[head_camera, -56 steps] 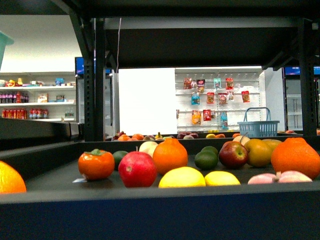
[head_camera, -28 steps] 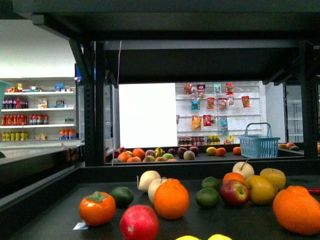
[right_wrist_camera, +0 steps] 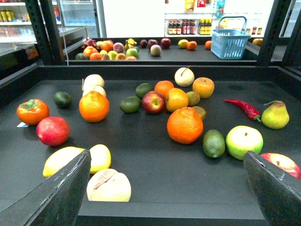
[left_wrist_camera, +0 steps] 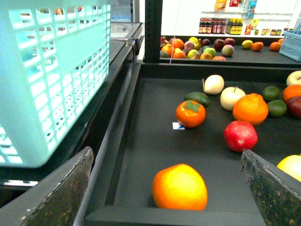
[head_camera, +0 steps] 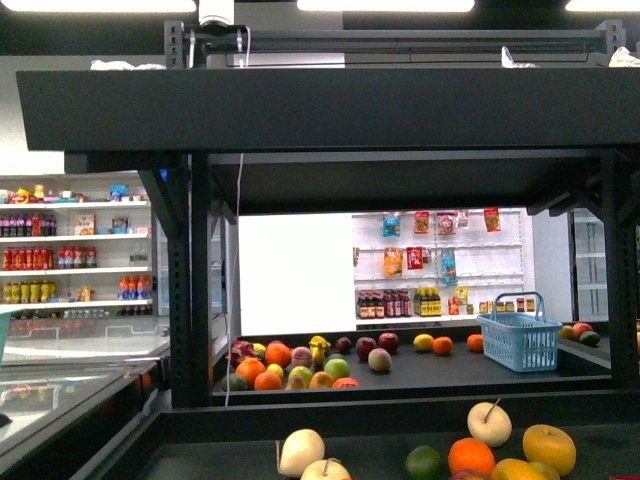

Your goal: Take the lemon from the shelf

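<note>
The lemon (right_wrist_camera: 100,157) is small and bright yellow. It lies near the front of the black shelf (right_wrist_camera: 155,188) deck, touching a longer yellow fruit (right_wrist_camera: 60,161). My right gripper (right_wrist_camera: 167,154) hangs open just in front of the deck edge, and the lemon sits just inside one of its fingers (right_wrist_camera: 56,197). My left gripper (left_wrist_camera: 167,155) is open too, further along the same deck (left_wrist_camera: 155,141). A yellow fruit (left_wrist_camera: 292,166) peeks past one of the left fingers (left_wrist_camera: 275,193). In the front view the shelf (head_camera: 320,110) fills the frame and no lemon shows.
An orange-yellow fruit (left_wrist_camera: 179,187) lies between the left fingers, and a turquoise basket (left_wrist_camera: 51,80) stands beside the rack. A pale peach (right_wrist_camera: 109,186), a red fruit (right_wrist_camera: 53,131), an orange (right_wrist_camera: 185,125), a lime (right_wrist_camera: 214,143) and a green apple (right_wrist_camera: 244,141) lie around the lemon. A blue basket (head_camera: 520,340) stands on the far rack.
The front view has risen. The near fruits and the two yellow ones have slid down out of the picture, and the upper deck's front edge now shows.
</note>
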Action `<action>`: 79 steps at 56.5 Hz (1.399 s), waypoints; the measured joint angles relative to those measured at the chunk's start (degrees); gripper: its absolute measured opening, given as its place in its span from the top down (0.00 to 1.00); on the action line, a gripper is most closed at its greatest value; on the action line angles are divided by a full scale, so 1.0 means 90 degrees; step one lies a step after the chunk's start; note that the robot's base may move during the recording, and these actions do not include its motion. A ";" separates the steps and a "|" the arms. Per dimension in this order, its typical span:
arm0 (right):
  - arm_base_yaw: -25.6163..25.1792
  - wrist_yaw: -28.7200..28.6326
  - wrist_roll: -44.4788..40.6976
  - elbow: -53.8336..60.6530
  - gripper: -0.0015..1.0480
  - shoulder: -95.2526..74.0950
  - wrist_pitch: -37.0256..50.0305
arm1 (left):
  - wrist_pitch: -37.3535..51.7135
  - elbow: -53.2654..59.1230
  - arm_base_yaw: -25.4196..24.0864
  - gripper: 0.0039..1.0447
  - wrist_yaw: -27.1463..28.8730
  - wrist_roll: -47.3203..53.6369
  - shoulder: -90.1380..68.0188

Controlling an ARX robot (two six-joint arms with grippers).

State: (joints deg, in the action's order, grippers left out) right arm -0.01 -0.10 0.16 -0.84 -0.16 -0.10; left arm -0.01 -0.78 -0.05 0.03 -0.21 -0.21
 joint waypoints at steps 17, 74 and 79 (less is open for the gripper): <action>0.0000 0.0005 -0.0002 0.0000 0.07 0.0000 0.0000 | 0.0000 0.0000 0.0000 0.08 -0.0002 -0.0002 0.0000; 0.0000 0.0005 -0.0002 0.0000 0.07 0.0000 0.0000 | 0.2297 -0.3470 -0.4041 0.08 -0.3932 -0.6358 -0.6793; 0.0000 0.0005 -0.0002 0.0000 0.07 0.0000 0.0000 | 0.2569 -0.3866 -0.4129 0.08 -0.4073 -0.6863 -0.7604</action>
State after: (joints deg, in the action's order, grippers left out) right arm -0.01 -0.05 0.14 -0.84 -0.16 -0.10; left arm 23.11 -35.57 -37.21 -36.62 -61.98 -68.64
